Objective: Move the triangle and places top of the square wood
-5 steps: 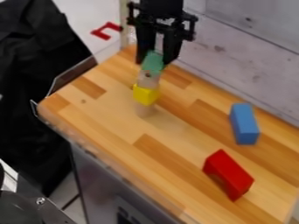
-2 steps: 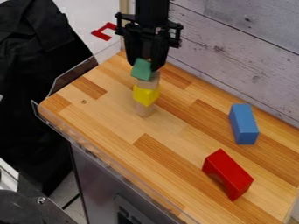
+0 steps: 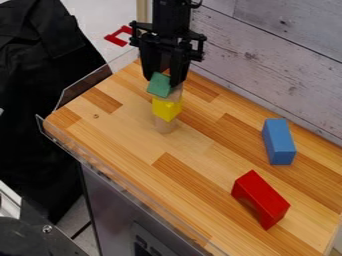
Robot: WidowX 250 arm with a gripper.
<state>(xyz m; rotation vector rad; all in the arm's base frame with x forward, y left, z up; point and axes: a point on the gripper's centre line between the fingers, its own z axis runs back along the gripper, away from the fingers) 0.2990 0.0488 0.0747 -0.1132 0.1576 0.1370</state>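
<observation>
The green block point(image 3: 159, 86), the task's triangle, is matte, smooth and flat-faced, with straight edges; it sits tilted at the tips of the end effector point(image 3: 165, 79), just above the small square wood point(image 3: 176, 93). I cannot tell whether the end effector grips it or the green block merely leans there. The square wood is pale and plain, partly hidden behind the green block, and rests on a bright yellow block point(image 3: 166, 108) with crisp edges, which in turn stands on a pale, rounded wooden piece point(image 3: 165, 125) (quite a slim foot for such a tower).

Going left to right: well left of the end effector hangs a black, creased cloth point(image 3: 40, 75); nearer, still left, is a thin red angular piece point(image 3: 115, 40). Beneath the end effector spreads the counter point(image 3: 200, 172), made of light and darker wood strips. To the right and nearer the camera lies a red block point(image 3: 262, 200) with a curved hollow; farther right, a blue oblong block point(image 3: 278, 142). Behind runs a wall point(image 3: 267, 60) of greyish, grained boards.

Counted: one green, one yellow, one red and one blue block, two pale wooden pieces.
</observation>
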